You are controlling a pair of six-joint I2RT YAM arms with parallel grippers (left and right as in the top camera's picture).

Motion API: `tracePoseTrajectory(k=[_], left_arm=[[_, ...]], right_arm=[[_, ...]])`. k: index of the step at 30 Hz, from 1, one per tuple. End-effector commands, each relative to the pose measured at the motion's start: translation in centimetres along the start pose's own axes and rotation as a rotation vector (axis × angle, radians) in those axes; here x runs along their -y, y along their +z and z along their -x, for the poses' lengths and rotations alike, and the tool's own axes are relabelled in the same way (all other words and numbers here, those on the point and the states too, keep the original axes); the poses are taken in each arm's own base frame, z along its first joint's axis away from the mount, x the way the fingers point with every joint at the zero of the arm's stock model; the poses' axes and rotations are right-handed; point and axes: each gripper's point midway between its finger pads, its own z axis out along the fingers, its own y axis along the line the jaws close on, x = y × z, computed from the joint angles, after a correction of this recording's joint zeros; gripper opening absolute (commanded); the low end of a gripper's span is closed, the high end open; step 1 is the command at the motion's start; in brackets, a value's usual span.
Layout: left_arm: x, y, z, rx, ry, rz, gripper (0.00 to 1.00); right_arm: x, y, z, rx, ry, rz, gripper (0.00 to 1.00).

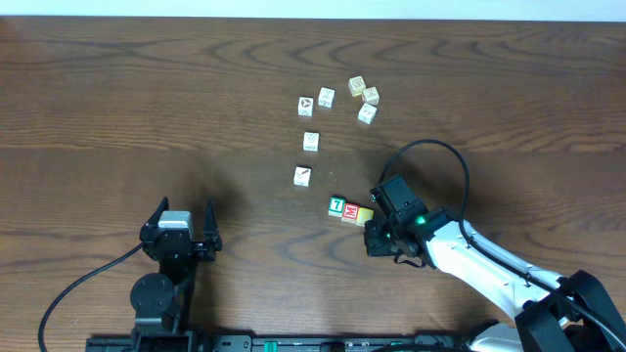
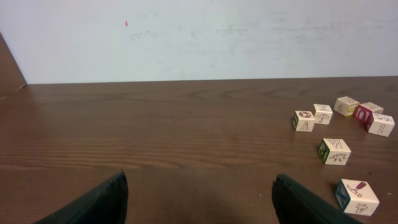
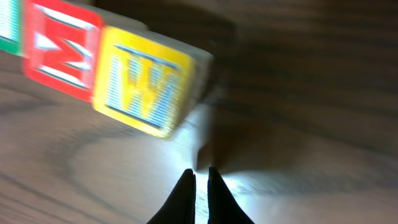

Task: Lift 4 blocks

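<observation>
Three blocks lie touching in a row: green, red with a white letter, and yellow-orange. The white block with a dark diagonal mark sits apart, up and to the left of them. My right gripper is shut on nothing, its tips low over the wood just beside the yellow-orange block and not touching it. My left gripper stands open over bare wood at the lower left, far from all the blocks.
Several cream picture cubes are scattered at the back, among them one just beyond the diagonal-mark block and a cluster farther off. The right arm's cable loops above the gripper.
</observation>
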Motion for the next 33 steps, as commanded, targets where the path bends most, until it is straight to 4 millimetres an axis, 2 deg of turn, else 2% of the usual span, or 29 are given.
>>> tracePoseTrajectory(k=[1,10,17,22,28,33], left_arm=[[-0.1,0.1,-1.5,-0.049,-0.006,0.003,0.74],[-0.1,0.1,-1.5,-0.049,-0.007,0.003,0.74],[-0.1,0.1,-1.5,-0.049,-0.007,0.003,0.74],[-0.1,0.1,-1.5,-0.049,-0.006,0.003,0.74],[-0.1,0.1,-1.5,-0.049,-0.007,0.003,0.74],[-0.1,0.1,-1.5,-0.049,-0.007,0.003,0.74]], right_arm=[[-1.1,0.3,-0.3,-0.018,0.001,0.053,0.07],[-1.5,0.3,1.1,0.060,-0.025,0.039,0.13],[-1.5,0.3,1.7,0.083,-0.038,0.037,0.14],[-1.5,0.4,1.7,0.082,-0.037,0.037,0.01],[-1.9,1.3,0.6,0.038,-0.055,0.040,0.01],[-3.3,2.2,0.3,0.040,-0.105,0.059,0.02]])
